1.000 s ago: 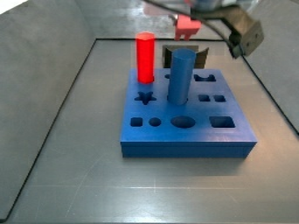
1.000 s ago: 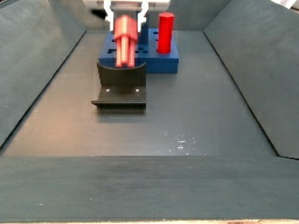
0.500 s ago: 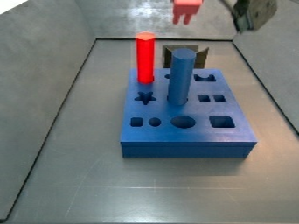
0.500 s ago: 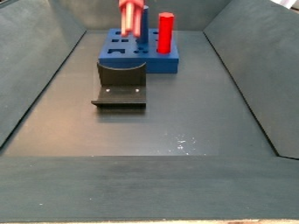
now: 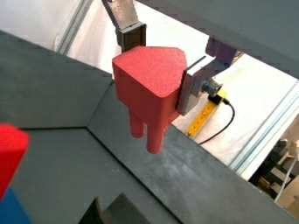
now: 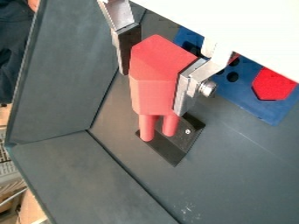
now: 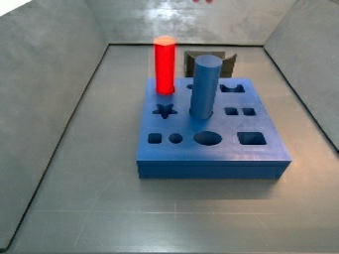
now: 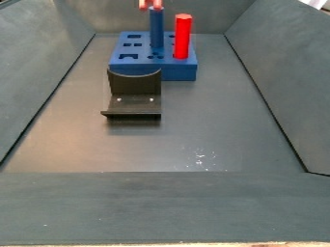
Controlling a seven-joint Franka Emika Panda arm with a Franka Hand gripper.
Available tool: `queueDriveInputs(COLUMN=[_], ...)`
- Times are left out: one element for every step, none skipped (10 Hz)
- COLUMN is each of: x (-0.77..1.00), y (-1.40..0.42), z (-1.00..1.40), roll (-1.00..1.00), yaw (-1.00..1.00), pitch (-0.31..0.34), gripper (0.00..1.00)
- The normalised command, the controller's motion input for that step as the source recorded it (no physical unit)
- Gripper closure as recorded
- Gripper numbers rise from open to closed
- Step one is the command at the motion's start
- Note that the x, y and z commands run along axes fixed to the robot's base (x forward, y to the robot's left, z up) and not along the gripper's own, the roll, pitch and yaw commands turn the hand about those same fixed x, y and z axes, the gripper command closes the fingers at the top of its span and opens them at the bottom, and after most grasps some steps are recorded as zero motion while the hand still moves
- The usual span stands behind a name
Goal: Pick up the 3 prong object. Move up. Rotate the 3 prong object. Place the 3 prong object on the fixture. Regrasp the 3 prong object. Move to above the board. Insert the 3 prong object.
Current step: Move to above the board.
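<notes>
My gripper (image 5: 163, 68) is shut on the 3 prong object (image 5: 149, 86), a salmon-red block with its prongs pointing down. Both wrist views show the silver fingers (image 6: 193, 86) pressed on two of its sides. The dark fixture (image 6: 177, 149) lies on the floor far beneath the prongs, and the blue board (image 6: 237, 77) is beside it. In both side views the gripper is above the frame. Only a red scrap of the 3 prong object (image 8: 151, 5) shows at the top edge, high over the board (image 8: 145, 61) and behind the fixture (image 8: 133, 97).
A tall red peg (image 7: 165, 63) and a tall blue peg (image 7: 204, 87) stand in the board (image 7: 212, 144), which has star, round and square cutouts. The fixture (image 7: 212, 62) stands just behind the board. Sloping grey walls (image 7: 59, 109) enclose the dark floor.
The gripper has risen with the 3 prong object, from just above the pegs to almost out of the top of both side views.
</notes>
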Motion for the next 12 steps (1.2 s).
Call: queueDriveInputs(x=[-0.03, -0.01, 0.00, 0.00, 0.00, -0.56, -0.56, -0.63, -0.66, -0.45, -0.29, -0.16], y=[-0.09, -0.06, -0.05, -0.03, -0.02, -1.00, -1.00, -1.00, -1.00, -0.58, -0.31, -0.11], z=[0.84, 0.63, 0.53, 0.32, 0.17, -0.01, 0.00, 0.01, -0.02, 0.01, 0.00, 0.00], roll=[-0.02, -0.03, -0.03, -0.03, -0.03, -1.00, -1.00, -1.00, -1.00, -1.00, -1.00, -1.00], yaw=[0.11, 0.11, 0.10, 0.10, 0.09, -0.02, -0.02, -0.01, -0.01, -0.01, 0.00, -0.01], pitch=[0.102, 0.092, 0.084, 0.077, 0.074, 0.065, 0.061, 0.040, 0.038, 0.026, 0.024, 0.022], gripper=[1.00, 1.00, 1.00, 1.00, 1.00, 1.00, 1.00, 1.00, 1.00, 1.00, 1.00, 1.00])
